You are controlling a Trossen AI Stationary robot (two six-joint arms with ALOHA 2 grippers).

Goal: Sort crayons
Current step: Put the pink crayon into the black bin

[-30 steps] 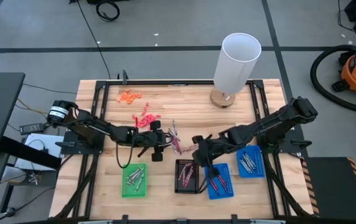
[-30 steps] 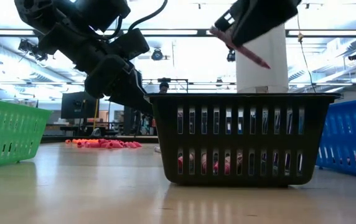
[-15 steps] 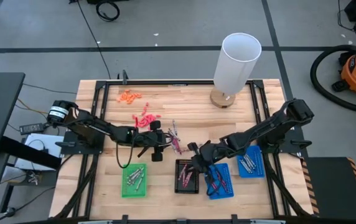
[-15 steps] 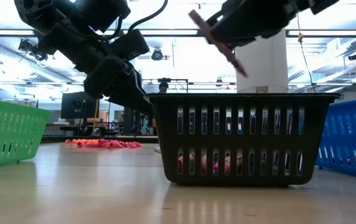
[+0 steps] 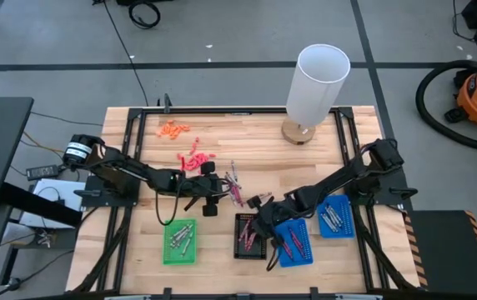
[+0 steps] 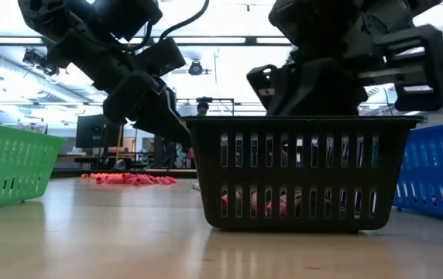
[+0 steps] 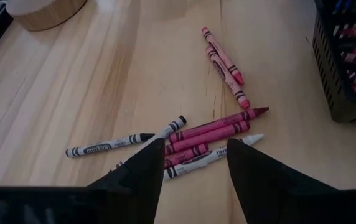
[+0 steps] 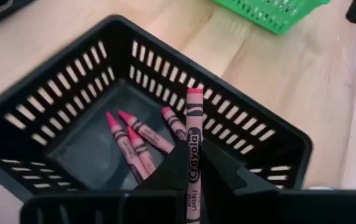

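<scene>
The right gripper [image 8: 193, 171] is shut tight on one pink-red crayon [image 8: 193, 149]. The crayon's long side runs straight out from btwn the fingers, flat end pointing out ahead of them, w/ the black basket [image 8: 35, 112] under it. Its other end runs back past the fingers, out of view. In the high view the right gripper [image 5: 263, 225] hangs over the black basket [image 5: 250, 237] at the near middle of the table [image 5: 255, 142]. The held crayon is too small to make out there.

A few pink-red crayons [image 8: 134, 137] lie flat on the basket floor, side by side. In the low view the basket wall [image 6: 299, 170] hides most of them; only pink bits show thru the slots.

The left gripper [image 7: 190, 162] has its fingers part open, holding nothing. It hangs just over a loose bunch of crayons [image 7: 209, 130] on the wood, near the black basket's corner. Most of that bunch lie one way, almost side by side: pink-red ones and white ones w/ black bands. Two more pink-red ones [image 7: 224, 65] lie a bit apart, turned across the others. The fingers cover the ends of some.

Also on the table: a green basket [image 5: 180, 242], two blue baskets [image 5: 315, 230] w/ crayons in them, a tall white tube [image 5: 316, 82], and small orange-pink bits [image 5: 184, 146] too tiny to tell apart.
</scene>
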